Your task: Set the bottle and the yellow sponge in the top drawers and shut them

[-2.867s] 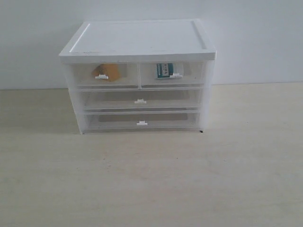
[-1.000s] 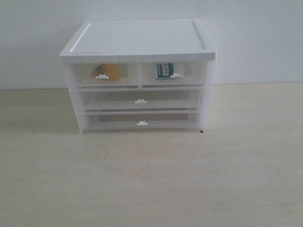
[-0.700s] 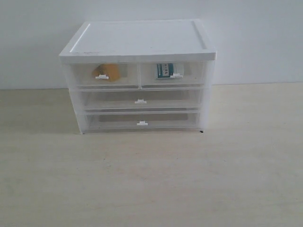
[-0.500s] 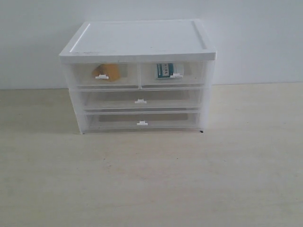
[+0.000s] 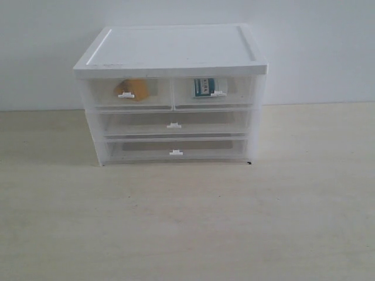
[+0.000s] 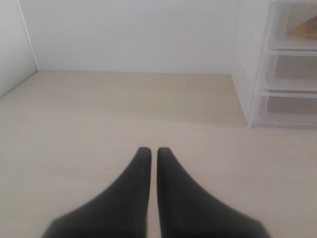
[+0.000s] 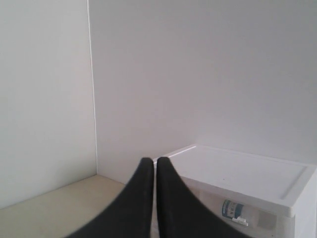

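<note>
pale tabletop (image 5: 187, 222) carrying a white cabinet (image 5: 170, 50); the job looks finished to me.
both translucent fronts sit flush, so the contents stay put: the left top drawer (image 5: 102, 96) holds the yellow sponge (image 5: 133, 89), the right top drawer (image 5: 240, 91) the bottle (image 5: 204, 87). my left gripper (image 6: 149, 151) and right gripper (image 7: 150, 161) are closed on nothing, clear of the cabinet.

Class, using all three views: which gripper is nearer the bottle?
Right, probably. The right gripper is high beside the bottle end of the cabinet; the left gripper is low over the table, off the sponge end.
</note>
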You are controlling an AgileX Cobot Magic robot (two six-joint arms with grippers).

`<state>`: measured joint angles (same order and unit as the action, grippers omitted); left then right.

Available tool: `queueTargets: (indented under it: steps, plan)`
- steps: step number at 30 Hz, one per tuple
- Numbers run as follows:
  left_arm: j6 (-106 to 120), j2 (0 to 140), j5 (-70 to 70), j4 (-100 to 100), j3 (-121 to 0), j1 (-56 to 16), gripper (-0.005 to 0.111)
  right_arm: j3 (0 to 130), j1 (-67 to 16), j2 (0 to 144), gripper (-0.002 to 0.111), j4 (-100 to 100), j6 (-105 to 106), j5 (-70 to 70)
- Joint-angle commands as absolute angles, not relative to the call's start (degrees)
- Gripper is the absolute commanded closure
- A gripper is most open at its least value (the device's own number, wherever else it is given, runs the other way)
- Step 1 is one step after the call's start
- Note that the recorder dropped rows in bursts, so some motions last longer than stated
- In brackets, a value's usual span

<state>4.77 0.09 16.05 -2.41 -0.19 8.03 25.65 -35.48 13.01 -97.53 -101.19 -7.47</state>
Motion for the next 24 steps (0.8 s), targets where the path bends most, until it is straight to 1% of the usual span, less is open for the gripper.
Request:
queueTargets:
  steps: [1,24]
  plan:
    - [4.82,0.0,15.97,-2.03,0.0,8.2,0.103,25.37,-35.52,12.72,0.108,-97.6,-101.45,-7.49]
    - [4.82,0.0,15.97,-2.03,0.0,8.2,0.103,25.37,-35.52,12.72,0.108,-98.0,-101.45,-7.01]
